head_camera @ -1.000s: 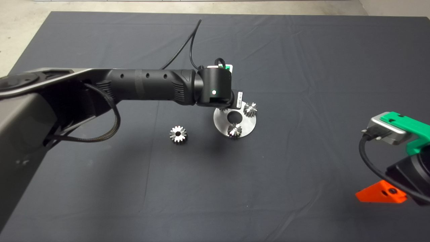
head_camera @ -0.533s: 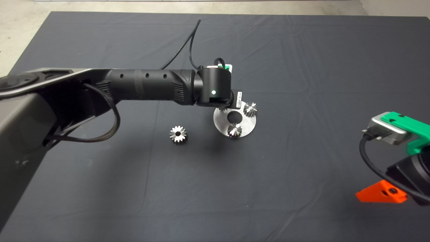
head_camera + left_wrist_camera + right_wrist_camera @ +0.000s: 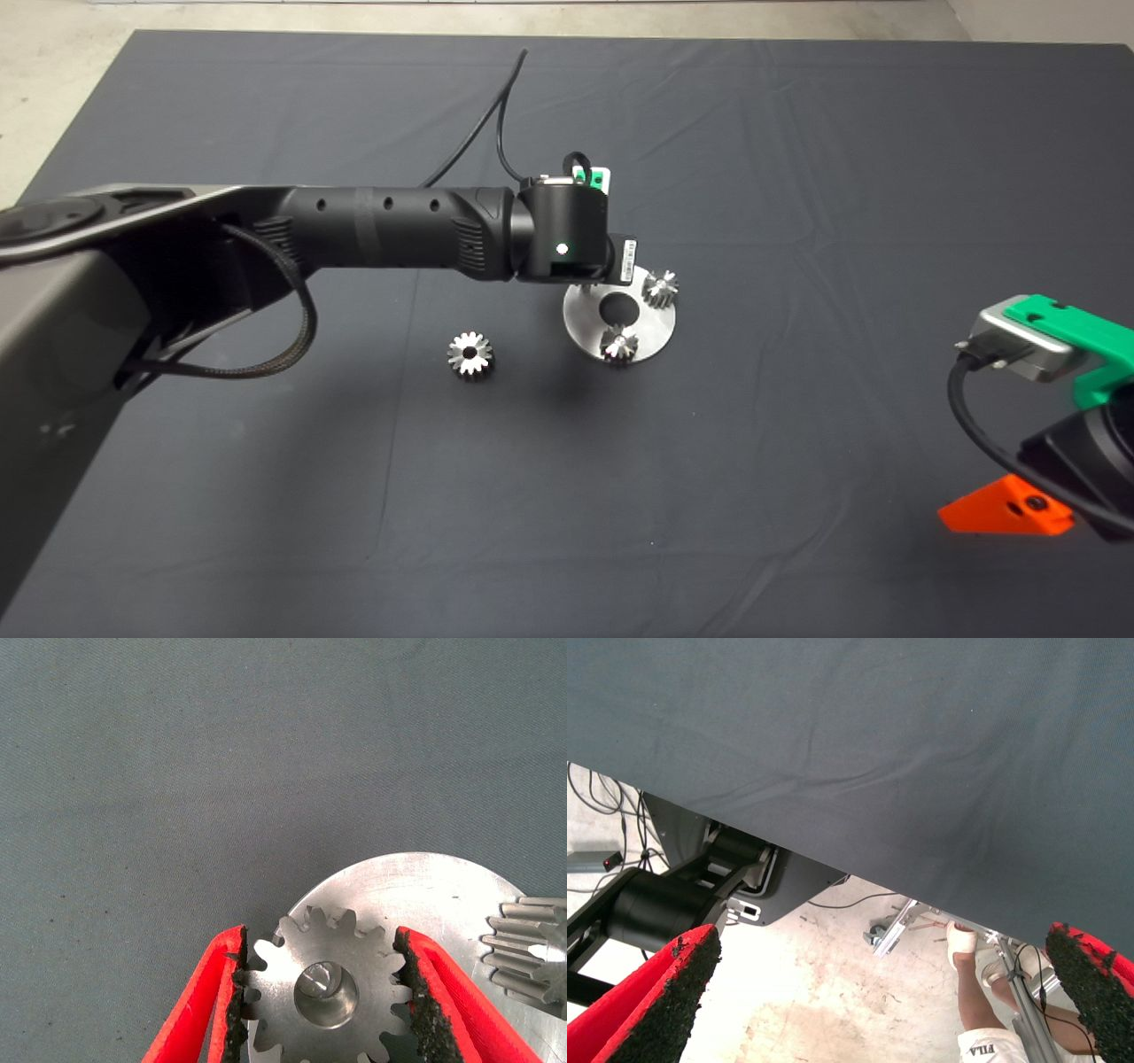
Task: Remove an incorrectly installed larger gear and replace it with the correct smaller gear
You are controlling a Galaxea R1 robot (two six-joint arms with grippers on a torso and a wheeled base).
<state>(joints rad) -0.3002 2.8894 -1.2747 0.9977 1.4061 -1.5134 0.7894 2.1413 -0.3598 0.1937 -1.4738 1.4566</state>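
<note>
Left gripper [image 3: 323, 979]: fingers clamped on smaller gear [image 3: 326, 983], seated on round steel plate [image 3: 657, 332] | larger gear [image 3: 469, 354]: loose on mat [image 3: 797, 177], beside plate | right gripper [image 3: 886, 992]: spread wide, parked lower right.

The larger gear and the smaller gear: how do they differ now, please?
The larger gear lies free on the mat; the smaller gear sits on the round plate, in the left hand. The larger gear has long pointed teeth, the smaller gear short ones. Both are steel.
</note>
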